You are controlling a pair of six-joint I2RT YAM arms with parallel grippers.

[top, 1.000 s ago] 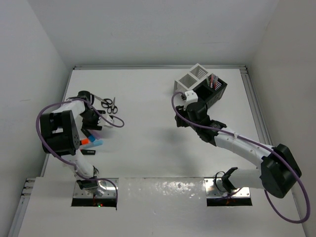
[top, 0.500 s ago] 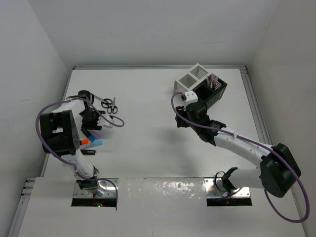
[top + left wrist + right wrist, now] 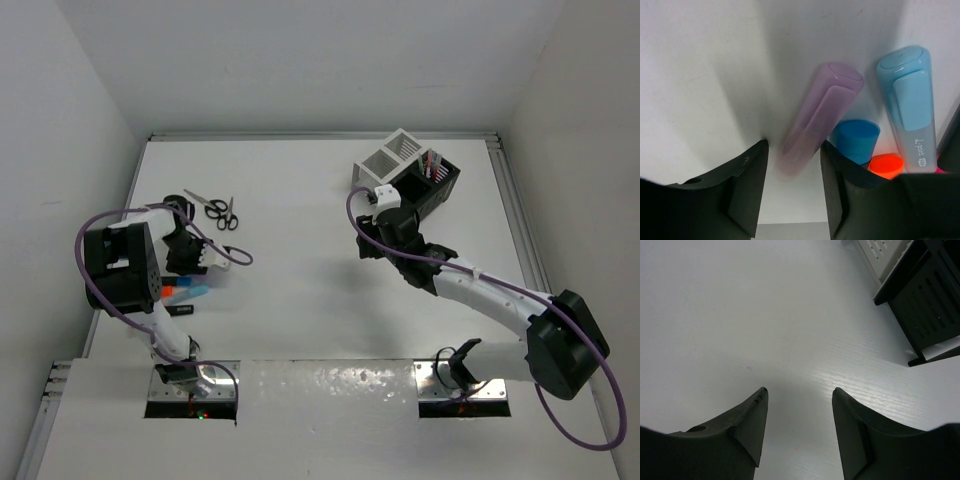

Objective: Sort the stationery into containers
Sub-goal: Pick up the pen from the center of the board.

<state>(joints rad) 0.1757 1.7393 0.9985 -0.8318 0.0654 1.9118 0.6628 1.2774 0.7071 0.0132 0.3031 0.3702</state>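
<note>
Left wrist cam: left gripper (image 3: pixel 793 150) sits low over the table (image 3: pixel 700 60), jaws apart and straddling the purple highlighter (image 3: pixel 820 120). A sliver of bare table shows btw the marker and one finger, so I'd call it bracketed, not clamped yet. Just beside it lie a light-blue highlighter (image 3: pixel 910 105), a darker blue one (image 3: pixel 856 140) and an orange one (image 3: pixel 885 164), all bunched close. From above, this cluster sits at the table's left side. The scissors (image 3: pixel 222 211) lie a bit farther back, and the white box (image 3: pixel 385 157) and black box (image 3: pixel 432 185) stand side by side toward the back, right of centre, pens (image 3: pixel 432 163) upright in the black one.

Handling, my guess: purple marker is light, stiff, not fragile. Smooth glossy plastic w/ a frosted see-through barrel, so prob slippery. Body looks flattened-oval w/ a raised clip ridge and rounded end. Best hold is across the barrel near mid-length, so it won't swing. An end grip could let it pivot or squirt out, and neighbours are close enough to get nudged.

Boxes look like rigid slatted or perforated plastic w/ square corners; table is matte white.

Right gripper (image 3: pixel 799 390) hangs over bare table near the black box, fingers spread, nothing btw them.
</note>
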